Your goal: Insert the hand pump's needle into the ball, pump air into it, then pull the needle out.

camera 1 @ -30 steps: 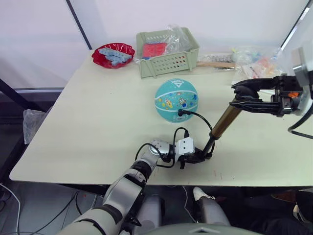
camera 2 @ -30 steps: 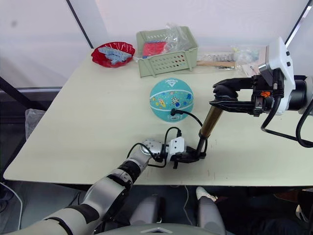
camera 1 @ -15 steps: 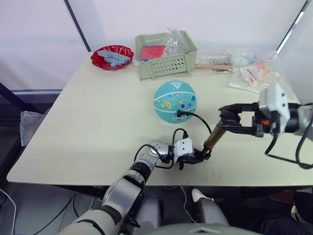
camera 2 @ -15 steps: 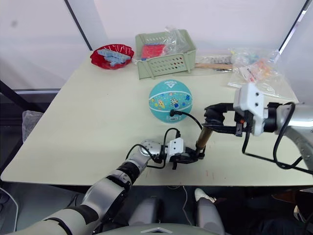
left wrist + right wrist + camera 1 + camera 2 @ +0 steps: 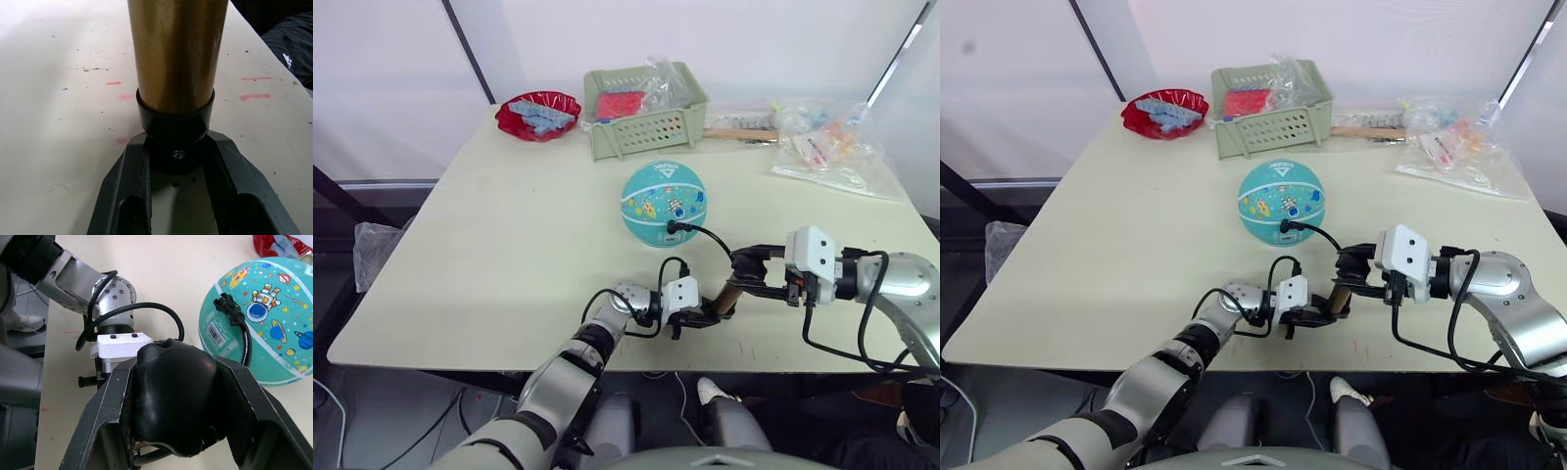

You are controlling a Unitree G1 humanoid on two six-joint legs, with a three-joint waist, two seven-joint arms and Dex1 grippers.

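The teal ball with cartoon prints rests mid-table. A black fitting sits against its near side; the needle itself is hidden in the ball. A thin black hose curves from the fitting to the hand pump, whose gold barrel leans near the table's front. My left gripper is shut on the pump's black bottom cap, pinning it to the table. My right gripper is shut on the black T-handle, low and close to the left gripper.
At the back stand a green basket holding bags and a red bowl. Plastic bags and a wooden stick lie at the back right. The table's front edge runs just nearer to me than my left gripper.
My right gripper has brought the T-handle down and leftward toward the left gripper, so less gold barrel shows. The left gripper, ball and hose fitting have stayed put.
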